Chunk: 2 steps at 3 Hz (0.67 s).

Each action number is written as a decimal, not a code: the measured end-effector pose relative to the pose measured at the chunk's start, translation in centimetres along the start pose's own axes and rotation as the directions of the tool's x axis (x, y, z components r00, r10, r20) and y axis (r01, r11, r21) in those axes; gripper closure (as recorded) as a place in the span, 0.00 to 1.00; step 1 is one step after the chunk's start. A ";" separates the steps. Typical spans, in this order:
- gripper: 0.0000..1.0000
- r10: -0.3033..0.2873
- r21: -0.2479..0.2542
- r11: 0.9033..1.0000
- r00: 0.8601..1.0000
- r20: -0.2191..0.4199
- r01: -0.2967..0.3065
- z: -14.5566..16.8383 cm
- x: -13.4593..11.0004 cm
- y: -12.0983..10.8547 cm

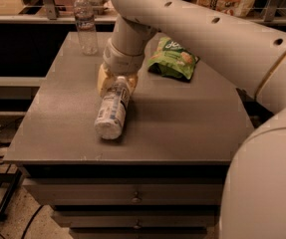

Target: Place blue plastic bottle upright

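While the clear plastic bottle with a wide white label printed in blue (111,108) lies on its side on the grey rectangular table top (192,128), the robot's gripper (116,81) is down over its cap end, the end farther from the camera. Whether the claw is clenched on the bottle or only sits around it, I cannot tell. The bottle's pale base points toward the table's front edge, a little left of the table's middle, and its length runs roughly front to back. The thick white robot arm (192,29) reaches in from the upper right. A crumpled green snack pouch (173,59) rests behind and to the right of the gripper, apart from the lying bottle. A slimmer clear upright bottle (85,24) stands near the table's far left corner, well apart from the rest.
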<state>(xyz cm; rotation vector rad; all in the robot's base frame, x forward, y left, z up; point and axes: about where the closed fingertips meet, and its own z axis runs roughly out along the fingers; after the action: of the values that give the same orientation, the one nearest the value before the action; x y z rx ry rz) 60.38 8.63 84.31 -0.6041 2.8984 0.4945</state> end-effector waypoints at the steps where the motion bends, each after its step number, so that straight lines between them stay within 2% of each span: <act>1: 0.93 -0.038 -0.020 0.999 0.997 0.062 0.039 -1.9 -0.6 0.2; 2: 1.00 -0.088 -0.072 0.992 0.979 0.183 0.103 -5.7 -1.9 0.0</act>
<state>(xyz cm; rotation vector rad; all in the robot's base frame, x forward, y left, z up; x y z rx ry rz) 61.73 7.32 90.07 -0.6695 2.6765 0.6213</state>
